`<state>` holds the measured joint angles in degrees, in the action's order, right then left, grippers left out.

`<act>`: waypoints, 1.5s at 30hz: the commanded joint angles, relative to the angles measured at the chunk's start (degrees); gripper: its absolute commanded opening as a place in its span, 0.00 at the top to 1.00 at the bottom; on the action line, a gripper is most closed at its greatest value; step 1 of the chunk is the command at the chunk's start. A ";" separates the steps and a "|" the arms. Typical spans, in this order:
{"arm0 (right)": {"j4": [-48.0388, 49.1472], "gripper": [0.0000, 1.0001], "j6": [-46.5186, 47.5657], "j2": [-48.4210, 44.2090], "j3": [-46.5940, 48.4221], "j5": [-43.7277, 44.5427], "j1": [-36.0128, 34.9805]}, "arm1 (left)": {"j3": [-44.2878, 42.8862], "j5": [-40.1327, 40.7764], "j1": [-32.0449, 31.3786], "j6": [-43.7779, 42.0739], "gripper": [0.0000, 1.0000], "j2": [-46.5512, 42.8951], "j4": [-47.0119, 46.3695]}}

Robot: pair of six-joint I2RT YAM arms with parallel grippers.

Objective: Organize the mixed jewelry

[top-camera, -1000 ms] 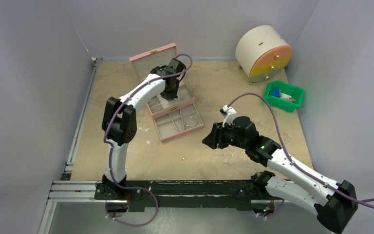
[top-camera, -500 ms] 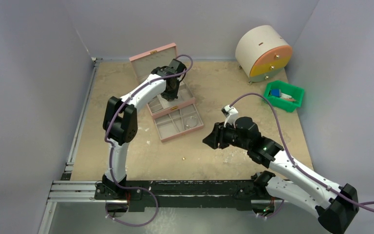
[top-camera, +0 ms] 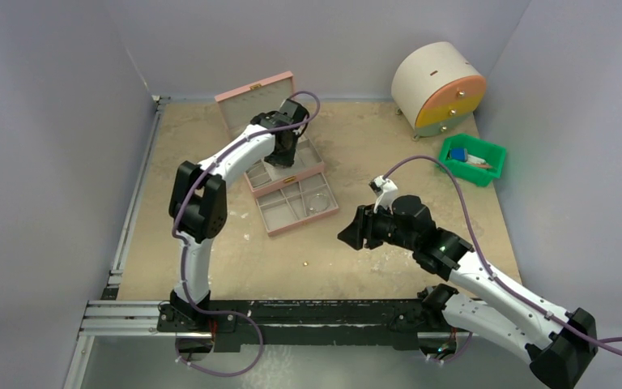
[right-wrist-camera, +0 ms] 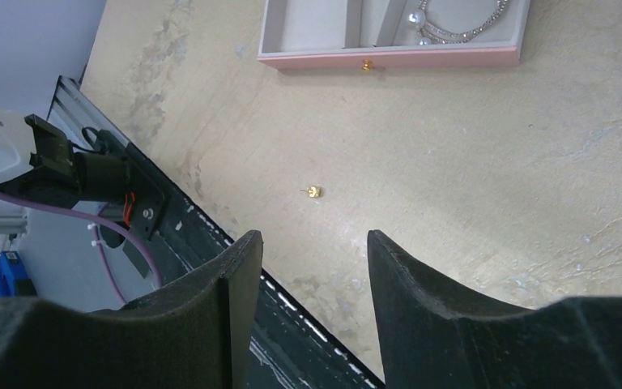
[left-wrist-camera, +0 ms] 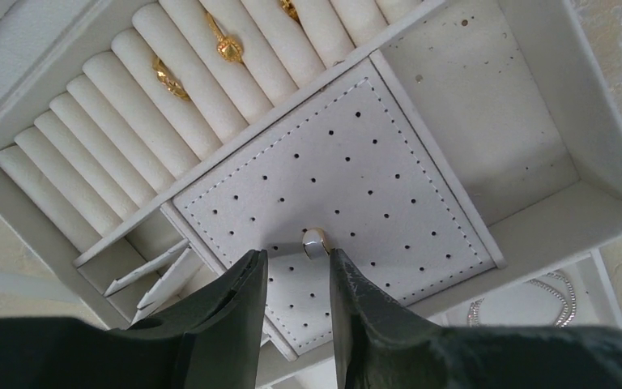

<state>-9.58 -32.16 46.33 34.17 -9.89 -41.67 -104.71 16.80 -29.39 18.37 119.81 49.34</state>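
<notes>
My left gripper [left-wrist-camera: 296, 253] hangs open over the top tray of the pink jewelry box [top-camera: 285, 177]. A small pearl-and-gold stud [left-wrist-camera: 316, 241] sits on the white perforated pad [left-wrist-camera: 356, 170], just off the right fingertip. Three gold pieces [left-wrist-camera: 166, 77] [left-wrist-camera: 225, 47] are tucked in the ring rolls. A silvery chain bracelet [left-wrist-camera: 563, 292] lies in the pulled-out drawer [right-wrist-camera: 389, 58] below. My right gripper [right-wrist-camera: 312, 239] is open and holds nothing, low over the table near its front. A tiny gold stud [right-wrist-camera: 313, 192] lies loose on the table ahead of it, and shows in the top view as the same gold stud [top-camera: 304, 262].
The box's lid [top-camera: 255, 93] stands open at the back. A round cabinet with coloured drawers [top-camera: 439, 87] and a green bin [top-camera: 474, 160] with blue items stand at the far right. A black rail [right-wrist-camera: 235, 267] runs along the table's near edge.
My left gripper has opened and let go of the small stud, which now rests on the perforated pad. The right gripper has shifted slightly and opened a little wider.
</notes>
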 commanded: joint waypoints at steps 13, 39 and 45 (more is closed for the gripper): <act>2.51 0.46 0.44 6.59 1.04 1.06 -3.84 | 6.99 -4.67 -2.25 -1.63 0.62 -15.75 -7.68; 9.32 0.46 15.88 35.34 12.75 7.10 -20.30 | 40.66 -2.78 -3.30 5.19 0.56 -64.95 -16.17; 13.78 0.48 26.45 35.84 11.89 8.62 -21.25 | 47.61 -2.47 -3.31 5.63 0.57 -71.03 -17.35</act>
<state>-0.86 -15.38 83.05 44.77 -3.53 -62.39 -60.64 13.45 -32.75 22.55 51.92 35.97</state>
